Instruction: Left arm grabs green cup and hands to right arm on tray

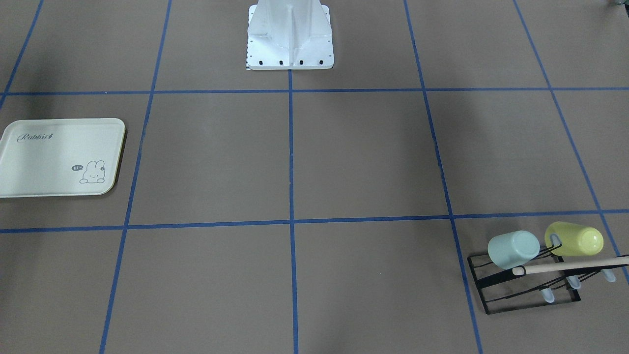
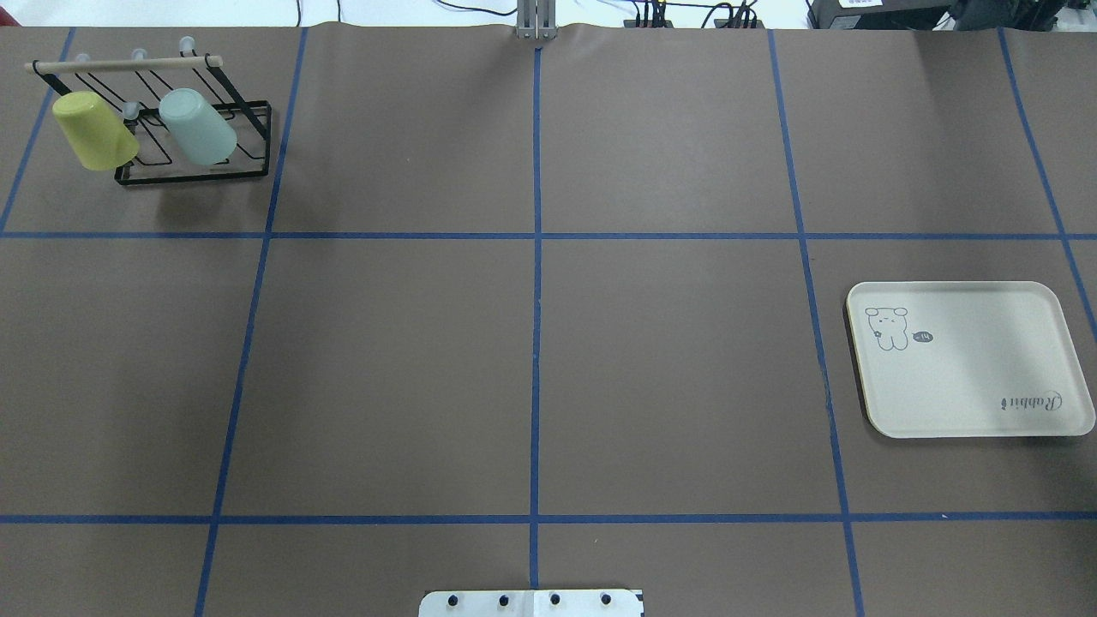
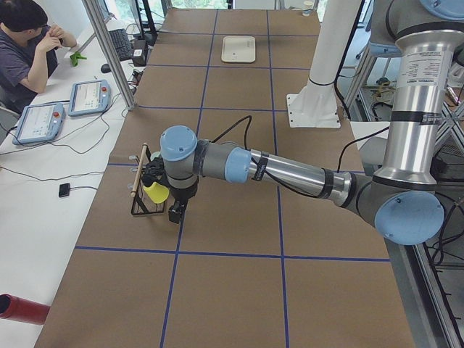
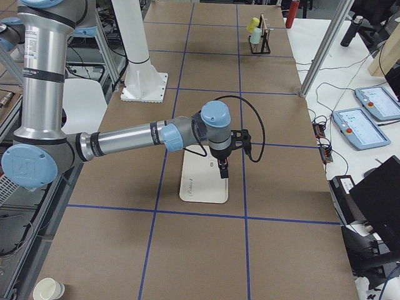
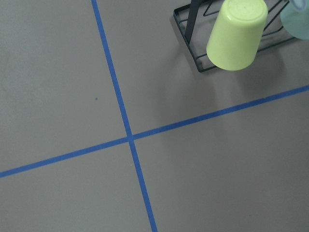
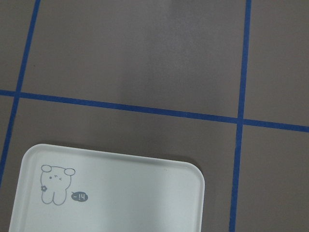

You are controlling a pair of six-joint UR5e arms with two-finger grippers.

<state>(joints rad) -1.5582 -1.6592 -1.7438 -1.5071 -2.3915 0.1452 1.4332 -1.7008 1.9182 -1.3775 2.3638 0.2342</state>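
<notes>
The green cup (image 2: pixel 197 127), pale mint, hangs mouth-down and tilted on the black wire rack (image 2: pixel 193 176) at the table's far left corner, beside a yellow-green cup (image 2: pixel 92 130). It also shows in the front view (image 1: pixel 513 250) and at the edge of the left wrist view (image 5: pixel 295 19). The tray (image 2: pixel 968 377) lies empty on the right. My left gripper (image 3: pixel 174 212) hovers just beside the rack. My right gripper (image 4: pixel 223 170) hovers over the tray (image 4: pixel 200 187). Both show only in the side views, so I cannot tell whether they are open or shut.
A wooden rod (image 2: pixel 128 63) tops the rack. The white robot base (image 1: pixel 290 37) stands at mid-table. A seated operator (image 3: pixel 25 43) and teach pendants (image 3: pixel 61 109) are beyond the table's far side. Blue tape lines grid the brown table.
</notes>
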